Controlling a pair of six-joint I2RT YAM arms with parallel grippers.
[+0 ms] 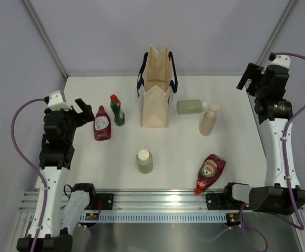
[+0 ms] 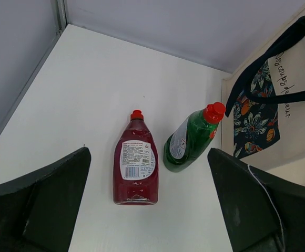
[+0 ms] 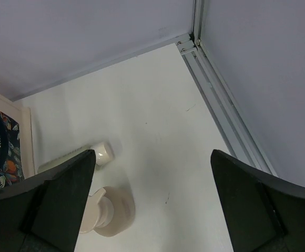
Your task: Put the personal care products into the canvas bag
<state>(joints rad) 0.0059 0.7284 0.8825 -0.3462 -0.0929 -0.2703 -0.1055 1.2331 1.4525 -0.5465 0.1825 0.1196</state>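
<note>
White table under canvas bag and six bottles, perhaps plastic

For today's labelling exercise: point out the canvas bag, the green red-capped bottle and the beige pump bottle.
canvas bag (image 1: pixel 155 107): top view, cream side panel.
green red-capped bottle (image 2: pixel 189 138): left wrist view, middle of its body.
beige pump bottle (image 1: pixel 207 125): top view, beige body.

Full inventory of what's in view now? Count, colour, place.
canvas bag: 1, cream with navy handles, open, back centre of table
dark-red bottles: 2, one lying at left, one lying front right
dark-green bottle: 1, red cap, between left red bottle and bag
sage-green cylinders: 2, one lying right of bag, one upright front centre
beige pump bottle: 1, white pump, right of bag
table: 1, white
left gripper: 1, black, open, left side
right gripper: 1, black, open, back right
</note>
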